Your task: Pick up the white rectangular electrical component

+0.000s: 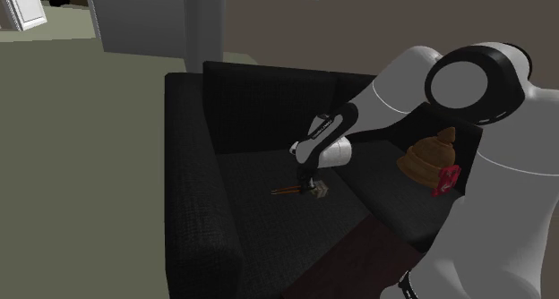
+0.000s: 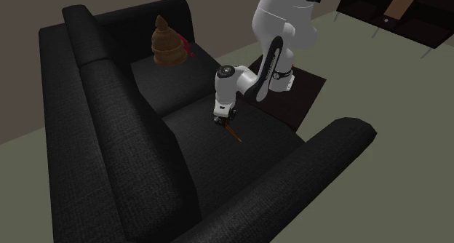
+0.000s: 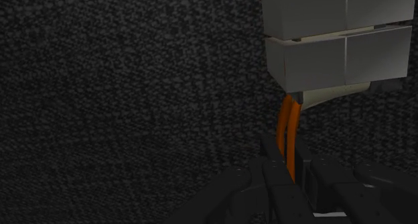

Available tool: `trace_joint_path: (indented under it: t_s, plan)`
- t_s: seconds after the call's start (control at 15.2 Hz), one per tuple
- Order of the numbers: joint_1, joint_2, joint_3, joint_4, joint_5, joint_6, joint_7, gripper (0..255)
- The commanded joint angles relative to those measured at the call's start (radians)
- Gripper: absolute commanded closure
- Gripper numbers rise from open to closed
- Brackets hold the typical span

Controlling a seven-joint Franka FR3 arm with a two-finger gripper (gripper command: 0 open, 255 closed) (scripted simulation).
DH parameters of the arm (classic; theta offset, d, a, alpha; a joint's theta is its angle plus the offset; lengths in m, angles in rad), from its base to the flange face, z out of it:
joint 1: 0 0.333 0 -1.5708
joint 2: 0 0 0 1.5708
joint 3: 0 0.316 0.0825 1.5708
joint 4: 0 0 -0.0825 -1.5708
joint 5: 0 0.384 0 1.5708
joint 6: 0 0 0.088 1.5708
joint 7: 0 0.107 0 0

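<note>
The electrical component (image 3: pixel 337 41) is a pale grey-white rectangular block with orange wires (image 3: pixel 287 125) coming out of one end. It lies on the black sofa seat (image 1: pixel 260 217). My black gripper (image 3: pixel 289 172) points down at the seat, fingers drawn close together on the orange wires just behind the block. In the shoulder view the block (image 1: pixel 320 192) peeks out beside the gripper (image 1: pixel 309 183), with the wires (image 1: pixel 285 192) trailing the other way. In the second exterior view the wires (image 2: pixel 235 133) stick out from under the gripper (image 2: pixel 222 121).
A brown bell-shaped thing (image 1: pixel 428 155) (image 2: pixel 167 41) with a red piece sits further along the seat. The backrest (image 2: pixel 109 96) and an armrest (image 2: pixel 305 172) bound the cushions. A dark shelf (image 2: pixel 407 16) stands far off.
</note>
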Motion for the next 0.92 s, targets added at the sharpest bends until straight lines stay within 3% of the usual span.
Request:
trace_joint_path:
  t_s: [0.0, 0.86]
  plan:
    - [0.000, 0.000, 0.000, 0.000, 0.000, 0.000, 0.000, 255]
    - [0.060, -0.174, -0.089, -0.008, -0.176, -0.147, 0.129, 255]
